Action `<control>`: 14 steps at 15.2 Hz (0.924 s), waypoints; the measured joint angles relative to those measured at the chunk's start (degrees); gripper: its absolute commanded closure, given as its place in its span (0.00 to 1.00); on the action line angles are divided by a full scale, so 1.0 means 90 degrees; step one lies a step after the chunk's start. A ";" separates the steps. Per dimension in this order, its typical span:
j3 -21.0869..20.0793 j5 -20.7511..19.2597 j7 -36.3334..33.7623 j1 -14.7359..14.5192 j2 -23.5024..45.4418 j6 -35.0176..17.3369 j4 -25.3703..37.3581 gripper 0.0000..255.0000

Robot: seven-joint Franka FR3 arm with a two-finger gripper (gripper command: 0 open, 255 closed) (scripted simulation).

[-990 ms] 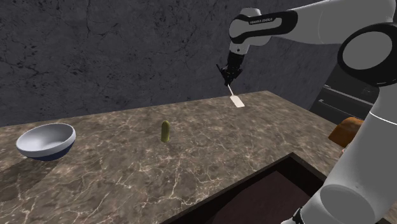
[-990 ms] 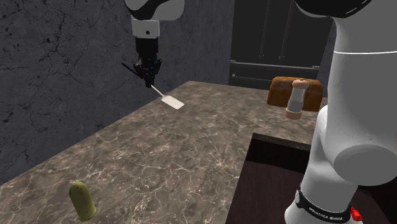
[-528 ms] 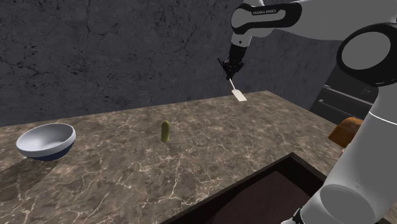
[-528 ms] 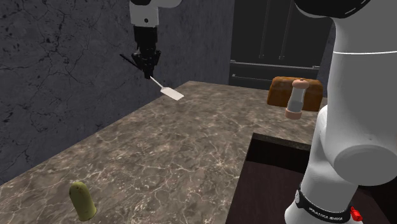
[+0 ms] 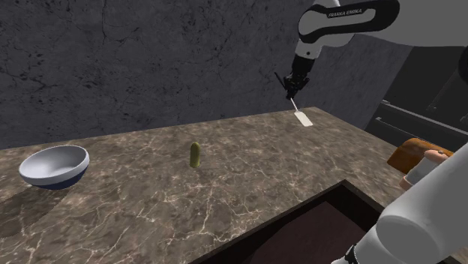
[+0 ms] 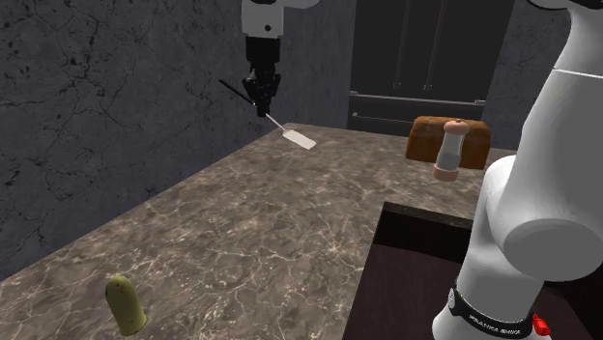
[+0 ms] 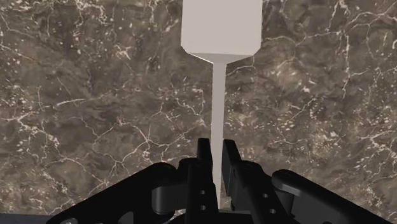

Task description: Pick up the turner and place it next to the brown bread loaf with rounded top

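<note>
The tool, gripping the turner by its thin handle, has carried it rightward above the bench, nearer the bread loaf.

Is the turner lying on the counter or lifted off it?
Lifted: the gripper clasps the turner by its handle, and the blade hangs slanted, apparently clear of the counter.

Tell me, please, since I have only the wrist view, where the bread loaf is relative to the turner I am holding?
Observer: The loaf sits at the far end of the counter, to the second exterior view's right of the turner.
Operator: Is anything beside it?
Observer: A pale shaker stands right in front of it in that view.
Operator: Anything else on the counter?
Observer: A green pickle stands upright toward the other end.
</note>
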State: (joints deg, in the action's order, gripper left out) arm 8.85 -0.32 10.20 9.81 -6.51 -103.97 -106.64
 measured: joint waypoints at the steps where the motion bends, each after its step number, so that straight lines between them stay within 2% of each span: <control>1: 0.0033 -0.0040 0.0055 0.0035 -0.0245 0.0002 -0.0245 1.00; 8: 0.0335 -0.0343 0.0535 0.0345 -0.1679 -0.0028 -0.1681 1.00; 14: 0.0665 -0.0682 0.1022 0.0681 -0.2762 0.0233 -0.2470 1.00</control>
State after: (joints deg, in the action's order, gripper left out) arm 14.84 -6.46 19.41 15.94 -31.37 -101.87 -128.87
